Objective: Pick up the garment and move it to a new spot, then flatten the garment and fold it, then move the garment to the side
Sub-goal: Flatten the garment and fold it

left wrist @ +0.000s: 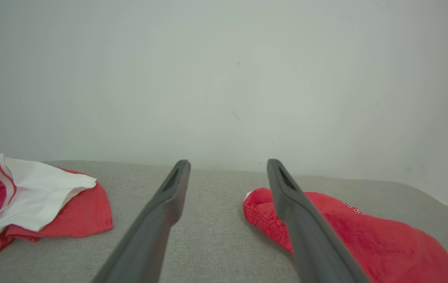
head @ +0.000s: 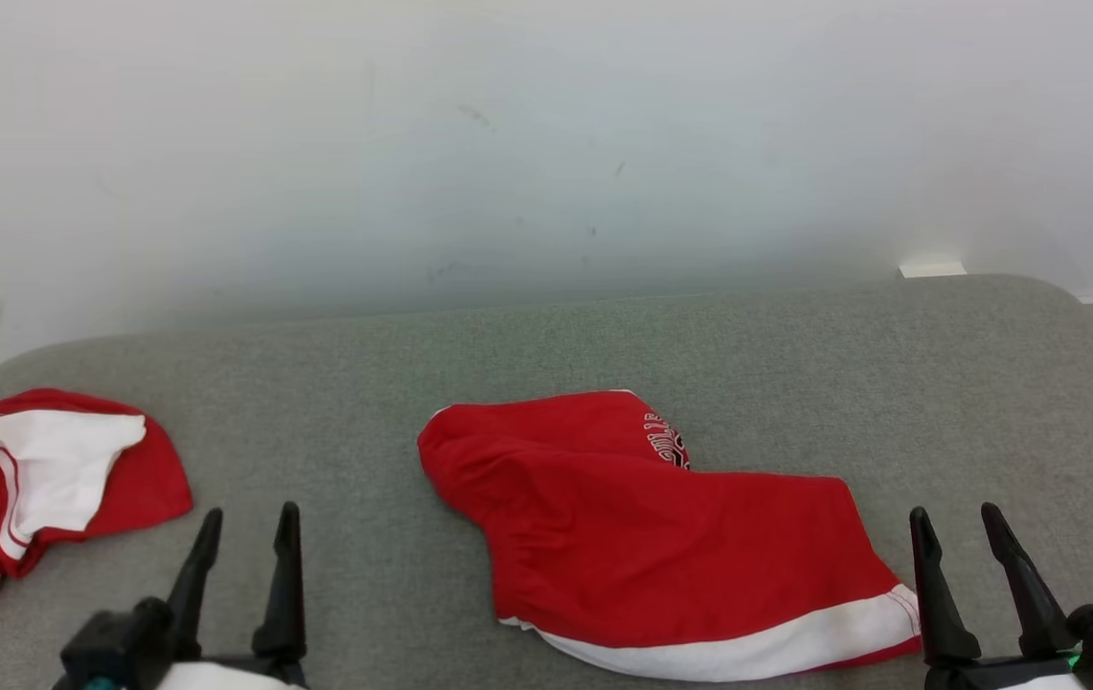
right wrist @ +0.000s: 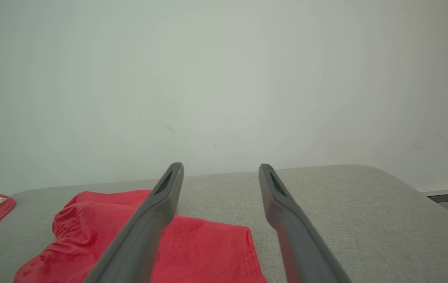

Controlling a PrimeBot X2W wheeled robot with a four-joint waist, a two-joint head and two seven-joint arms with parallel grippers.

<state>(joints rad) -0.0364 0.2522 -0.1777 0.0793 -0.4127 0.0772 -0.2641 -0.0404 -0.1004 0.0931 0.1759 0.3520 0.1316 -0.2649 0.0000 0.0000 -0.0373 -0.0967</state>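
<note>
While the rumpled red cloth garment [head: 642, 537] lies on the grey fabric bench [head: 795, 364], you see the left gripper [head: 251, 513] and the right gripper [head: 954, 513], fingers [head: 284, 575] apart, both empty.

red garment [head: 661, 537]: crumpled, mid grey surface [head: 795, 355] | left fingers [head: 284, 575]: apart, empty | right fingers [head: 932, 585]: apart, empty

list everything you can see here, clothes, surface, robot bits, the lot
centre garment: one, red with white band and lettering, crumpled mid-surface between the grippers
side garment: one, red and white, bunched at the surface's left edge
padded surface: one, grey, under both garments
wall: one, white, behind the surface
left gripper: one, dark fingers, open and empty, lower left
right gripper: one, dark fingers, open and empty, lower right beside the centre garment
</note>
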